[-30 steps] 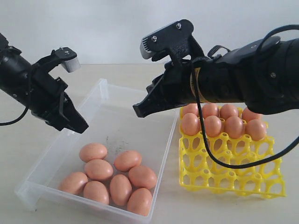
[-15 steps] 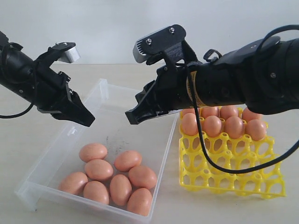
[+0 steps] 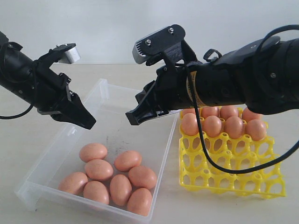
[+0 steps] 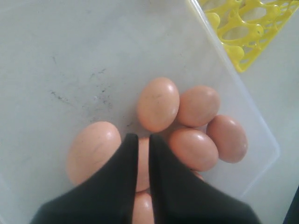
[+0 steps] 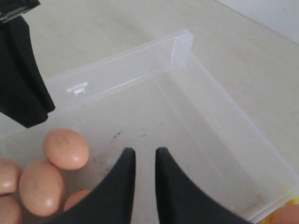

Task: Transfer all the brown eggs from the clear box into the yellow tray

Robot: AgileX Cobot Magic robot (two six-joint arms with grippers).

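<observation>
Within the last second the right tool [image 3: 132, 117] shifted slightly sideways above the clear box [image 3: 166, 154], facing the left tool [image 3: 86, 122]; both were pressed nearly together and empty. Eight brown eggs [image 3: 98, 169] lay at the box's near end and eight sat in the tray's far rows, so roughly halfway. Pale desk [image 3: 14, 158], plain white wall [image 3: 107, 23].

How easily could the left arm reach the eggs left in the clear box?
Probably easily: the left gripper hangs above the open clear box, with nothing between it and the brown eggs below.

Clear box [image 3: 119, 137] of scuffed plastic, brown eggs [image 3: 127, 160] smooth.
</observation>
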